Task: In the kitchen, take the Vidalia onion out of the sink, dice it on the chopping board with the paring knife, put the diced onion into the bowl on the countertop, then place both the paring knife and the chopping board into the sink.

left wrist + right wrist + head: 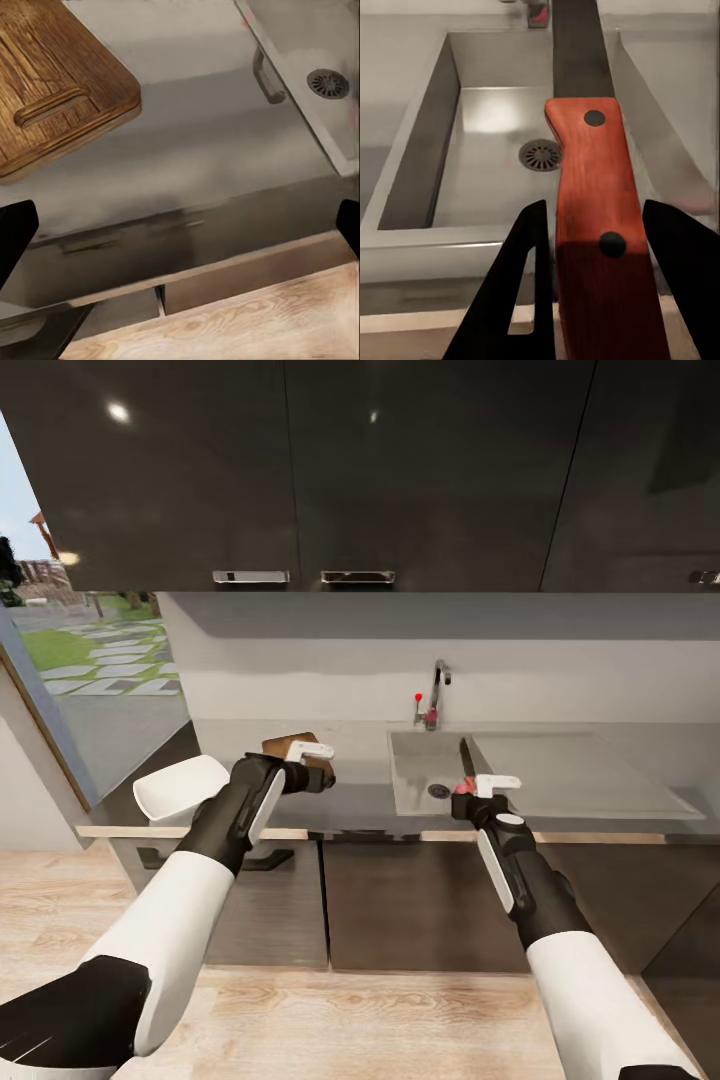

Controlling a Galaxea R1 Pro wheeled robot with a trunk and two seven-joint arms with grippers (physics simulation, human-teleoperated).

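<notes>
Right pincer (589, 247) clamped on the paring knife (592, 195) by its stiff, light reddish handle above the sink (427, 150)'s front rim; left pincer (318, 772) wide near the chopping board (52, 82).

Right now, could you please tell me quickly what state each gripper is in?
Left gripper: open, holding nothing, beside the chopping board.
Right gripper: closed on the paring knife, above the sink.

Left gripper (318, 778) covering most of chopping board (290, 745) in head view; board running off frame edge in left wrist view. Paring knife (596, 217) blade tip cut off beyond right gripper (592, 285); handle butt leaving frame. Knife tiny in head view.
</notes>
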